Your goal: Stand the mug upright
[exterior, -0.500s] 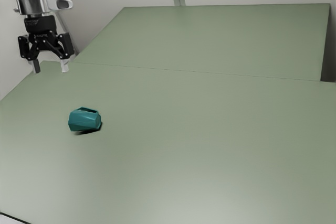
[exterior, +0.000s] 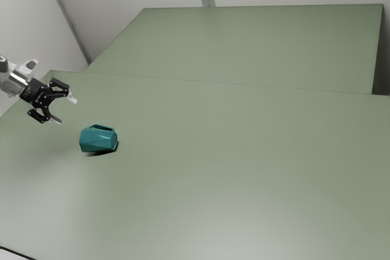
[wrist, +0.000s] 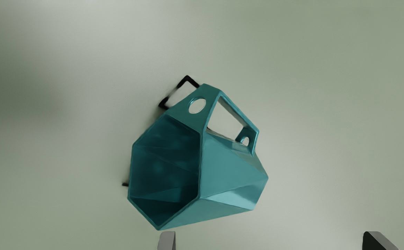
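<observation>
A teal faceted mug [exterior: 98,139] lies on its side on the green table, toward the exterior view's left. Up and to the left of it in that view is my gripper [exterior: 66,110], tilted, with its fingers apart and its tips a short way from the mug. In the wrist view the mug [wrist: 233,170] shows its dark open mouth and its angular handle, beyond the tips of my gripper [wrist: 269,240]. Those fingers stand wide apart with nothing held between them.
The green table [exterior: 231,168] extends widely around the mug. A raised-looking green panel [exterior: 262,47] adjoins it at the back, with a dark gap [exterior: 382,71] at the exterior view's far right.
My gripper has come down toward the mug and tilted strongly from its earlier downward-pointing pose, the arm shifting to the exterior view's left. The mug has stayed where it was.
</observation>
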